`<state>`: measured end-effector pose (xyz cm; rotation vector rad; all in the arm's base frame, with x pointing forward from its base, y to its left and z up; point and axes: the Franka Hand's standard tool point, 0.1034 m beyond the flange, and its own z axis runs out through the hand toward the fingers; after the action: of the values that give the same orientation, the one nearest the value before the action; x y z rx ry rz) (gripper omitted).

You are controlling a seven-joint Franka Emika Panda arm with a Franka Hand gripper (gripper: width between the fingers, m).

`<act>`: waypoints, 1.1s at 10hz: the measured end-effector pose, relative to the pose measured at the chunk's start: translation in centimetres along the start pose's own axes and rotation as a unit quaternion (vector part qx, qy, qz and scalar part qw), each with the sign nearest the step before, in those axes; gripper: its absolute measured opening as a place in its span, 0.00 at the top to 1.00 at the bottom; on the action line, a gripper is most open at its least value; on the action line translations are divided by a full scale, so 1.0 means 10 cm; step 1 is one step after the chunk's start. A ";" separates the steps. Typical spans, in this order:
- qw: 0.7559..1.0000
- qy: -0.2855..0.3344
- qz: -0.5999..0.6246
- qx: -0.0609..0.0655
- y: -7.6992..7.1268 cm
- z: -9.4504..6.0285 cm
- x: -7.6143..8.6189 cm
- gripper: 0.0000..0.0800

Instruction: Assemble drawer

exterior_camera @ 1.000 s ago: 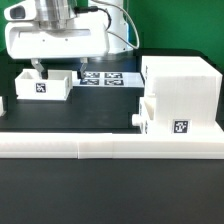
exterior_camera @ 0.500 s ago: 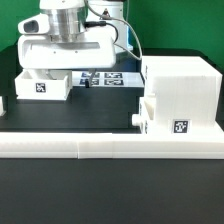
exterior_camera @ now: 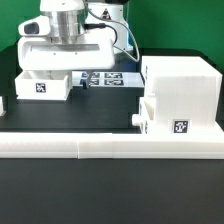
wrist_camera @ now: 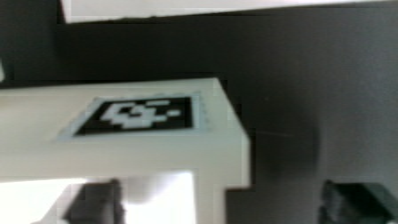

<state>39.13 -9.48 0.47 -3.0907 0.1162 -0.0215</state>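
Note:
The drawer's large white casing stands at the exterior view's right, with a knobbed tray partly in its lower opening. A second small white tray with a black-and-white tag sits at the left. My gripper hangs low over that tray's right end, one finger hidden by the tray's wall and the other in plain view right of the tray. In the wrist view the tagged tray wall lies between my spread fingers, one inside the tray and one outside. The gripper is open and does not clamp anything.
The marker board lies flat behind the tray, between it and the casing. A long low white L-shaped border wall runs across the front. A small white piece shows at the left edge.
The hand has moved toward the exterior view's right and come down, over the tray's right end. The tray and casing have not moved.

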 end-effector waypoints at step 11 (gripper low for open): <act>1.000 -0.007 -0.012 0.004 -0.03 -0.02 0.03 0.95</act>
<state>39.49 -9.19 0.69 -3.0835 0.0771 -0.0008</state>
